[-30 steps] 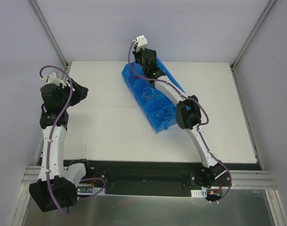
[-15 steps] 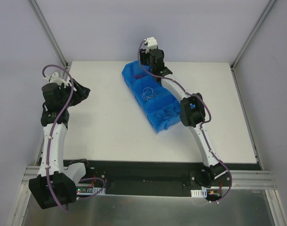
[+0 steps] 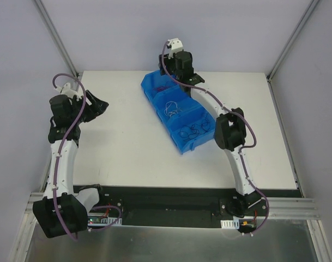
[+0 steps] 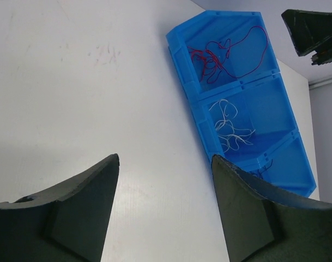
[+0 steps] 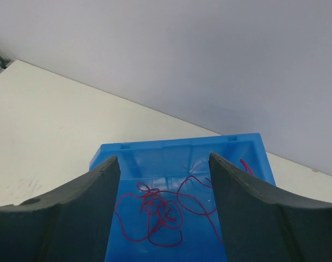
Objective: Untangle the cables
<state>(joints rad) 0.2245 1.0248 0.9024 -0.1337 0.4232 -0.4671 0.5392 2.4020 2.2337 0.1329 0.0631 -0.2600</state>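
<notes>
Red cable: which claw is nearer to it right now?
Right. The right claw hangs open over the red cable in the blue bin; the left claw is open well away, over the table's left side.

Bright, even, diffuse light fills every view. A faint soft shadow dims the table [image 4: 56, 82] by the left gripper [image 4: 164, 159].

Three-compartment bin [image 4: 269, 106]: solid blue, unpatterned.
Red wire [image 4: 212, 54], far compartment of bin.
White wire [image 4: 228, 128], middle compartment.
Dark wire [image 3: 190, 131], near compartment, exact shade unclear.
Table [image 3: 122, 136] under bin: plain white, faint reddish smudges.
Walls [image 3: 155, 27] behind bin: pale grey.
Arm hoses [image 3: 66, 77]: purple.
Left gripper [image 4: 164, 159]: dark grey.
</notes>
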